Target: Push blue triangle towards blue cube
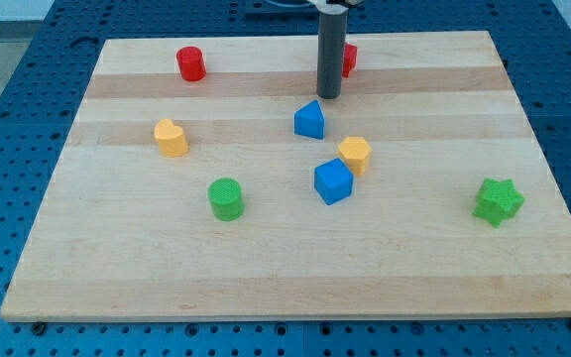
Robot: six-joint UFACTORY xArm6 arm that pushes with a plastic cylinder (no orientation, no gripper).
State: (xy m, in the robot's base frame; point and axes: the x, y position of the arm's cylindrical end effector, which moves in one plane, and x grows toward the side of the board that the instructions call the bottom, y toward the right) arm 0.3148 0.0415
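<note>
The blue triangle [309,120] lies near the middle of the wooden board [295,268]. The blue cube [333,181] lies below it and slightly to the right, about a block's width away. My tip [329,96] is just above the blue triangle, a little to its right, close to it; I cannot tell if they touch. A yellow hexagon block [355,155] sits touching the blue cube's upper right corner, to the lower right of the triangle.
A red cylinder [191,63] is at the top left. A red block [348,59] is partly hidden behind the rod. A yellow heart block [171,137] is at the left. A green cylinder [226,198] is at lower left. A green star [498,201] is at the right.
</note>
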